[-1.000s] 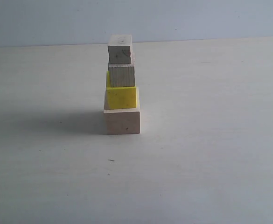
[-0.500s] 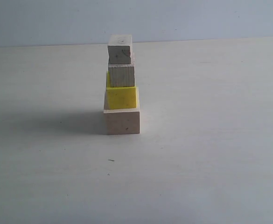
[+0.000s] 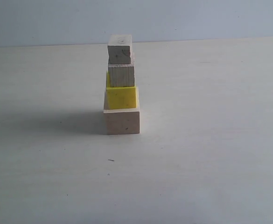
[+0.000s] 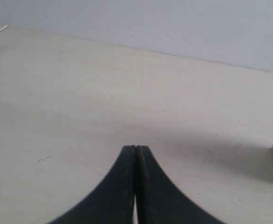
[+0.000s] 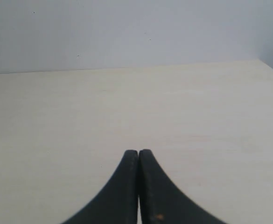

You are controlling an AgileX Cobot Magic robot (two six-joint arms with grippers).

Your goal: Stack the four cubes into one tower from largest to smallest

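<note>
The tower (image 3: pixel 121 84) stands complete at frame centre on the table (image 3: pixel 211 140). Left gripper (image 4: pixel 135 148) and right gripper (image 5: pixel 138 151) are fully closed, holding nothing. Risk: the top small cube (image 3: pixel 120 48) sits slightly off-centre, so a table jolt could topple it.

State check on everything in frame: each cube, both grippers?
large pale wooden cube: on the table, bottom level
yellow cube: stacked on the large pale wooden cube
lower small wooden cube: stacked on the yellow cube
top small wooden cube: stacked on top, free of both grippers
left gripper: shut, empty
right gripper: shut, empty
</note>
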